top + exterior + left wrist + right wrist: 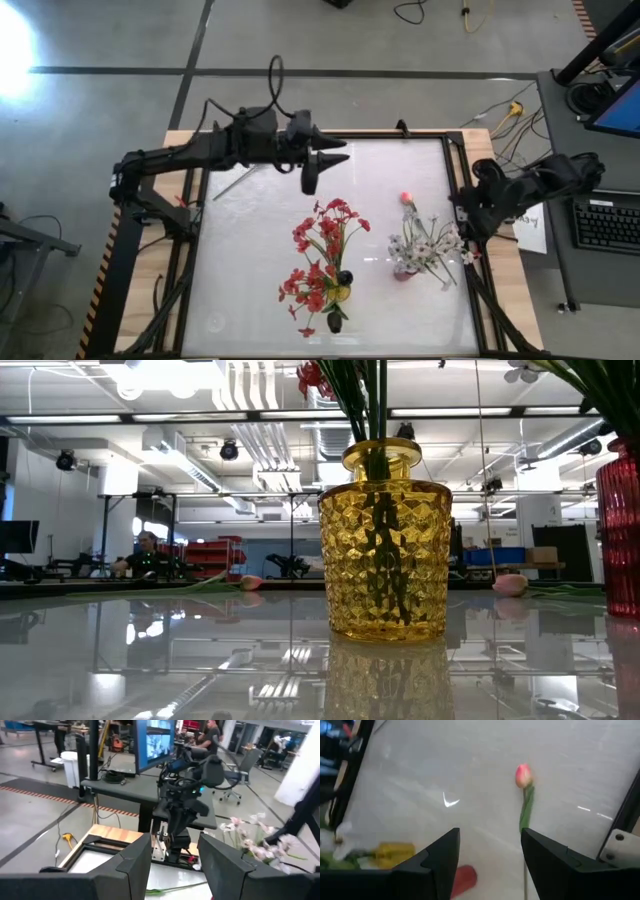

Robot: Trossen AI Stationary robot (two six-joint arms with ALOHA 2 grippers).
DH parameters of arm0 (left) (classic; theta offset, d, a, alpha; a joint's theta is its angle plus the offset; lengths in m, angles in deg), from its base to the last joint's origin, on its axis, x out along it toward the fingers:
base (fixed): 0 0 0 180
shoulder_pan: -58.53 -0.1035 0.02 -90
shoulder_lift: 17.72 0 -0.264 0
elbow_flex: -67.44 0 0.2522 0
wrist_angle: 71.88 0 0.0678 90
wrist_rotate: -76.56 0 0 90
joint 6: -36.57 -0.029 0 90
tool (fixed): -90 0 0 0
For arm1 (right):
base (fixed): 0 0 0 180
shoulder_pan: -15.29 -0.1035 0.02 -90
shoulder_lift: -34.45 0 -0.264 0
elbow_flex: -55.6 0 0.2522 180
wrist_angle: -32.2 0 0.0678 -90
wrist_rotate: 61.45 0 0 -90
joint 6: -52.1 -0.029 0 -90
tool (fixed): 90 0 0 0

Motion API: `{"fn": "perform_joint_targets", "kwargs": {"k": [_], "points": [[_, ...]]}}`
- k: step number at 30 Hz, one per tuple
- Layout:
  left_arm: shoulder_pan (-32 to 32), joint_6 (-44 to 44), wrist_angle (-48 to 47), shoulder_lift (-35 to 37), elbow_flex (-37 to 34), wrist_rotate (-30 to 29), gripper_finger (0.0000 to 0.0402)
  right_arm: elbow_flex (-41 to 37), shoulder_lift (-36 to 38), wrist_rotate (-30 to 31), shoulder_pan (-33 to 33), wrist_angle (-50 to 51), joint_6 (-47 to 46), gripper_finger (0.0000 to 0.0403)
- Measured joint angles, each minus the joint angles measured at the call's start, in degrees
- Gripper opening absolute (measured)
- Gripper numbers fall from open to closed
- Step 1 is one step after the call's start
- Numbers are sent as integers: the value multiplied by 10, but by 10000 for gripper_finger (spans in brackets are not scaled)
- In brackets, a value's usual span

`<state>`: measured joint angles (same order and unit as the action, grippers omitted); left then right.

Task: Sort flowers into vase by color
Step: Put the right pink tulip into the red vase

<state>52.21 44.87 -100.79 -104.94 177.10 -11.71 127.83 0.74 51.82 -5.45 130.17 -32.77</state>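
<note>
Red blossom clusters [325,250] stand with their stems in a yellow glass vase [385,550]. White sprays [425,243] stand in a red vase [403,270]. A pink bud [522,775] on a green stem lies flat on the table, between the vases and the far edge. A second stemmed flower [235,184] lies near the far left corner; its pink bud [248,582] shows in the low view. My left gripper [318,165] hangs open above the table's far middle. My right gripper [490,840] is open at the right edge, facing the lying pink bud.
The table top [260,270] is glossy white inside a dark frame. Both vases stand in its near middle. A desk with a keyboard [610,222] lies beyond the right edge. People sit in the room behind [147,552].
</note>
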Motion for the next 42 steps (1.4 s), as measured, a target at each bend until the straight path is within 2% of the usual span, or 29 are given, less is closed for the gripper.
{"fn": "perform_joint_targets", "kwargs": {"k": [5, 10, 16, 24, 29, 37, 42], "points": [[-1, -39, -46, 32, 0, 9, 152, -2, -33, 3, 19, -21, -35, 203], [-2, -78, -80, 63, 0, 9, 152, 0, -85, 0, 49, -97, -18, 203], [-2, -118, -131, 78, 0, 9, 152, 0, -149, -37, 128, -120, 3, 203], [-2, -121, -225, 83, 0, 9, 152, -1, -226, -139, 288, -142, 147, 203], [3, -101, -289, 84, 0, 9, 152, -16, -292, -198, 364, -144, 249, 203], [39, -78, -331, 86, 0, 9, 152, -56, -376, -237, 400, -155, 335, 203], [65, -80, -334, 86, 0, 9, 152, -91, -403, -240, 402, -215, 350, 203]]}}
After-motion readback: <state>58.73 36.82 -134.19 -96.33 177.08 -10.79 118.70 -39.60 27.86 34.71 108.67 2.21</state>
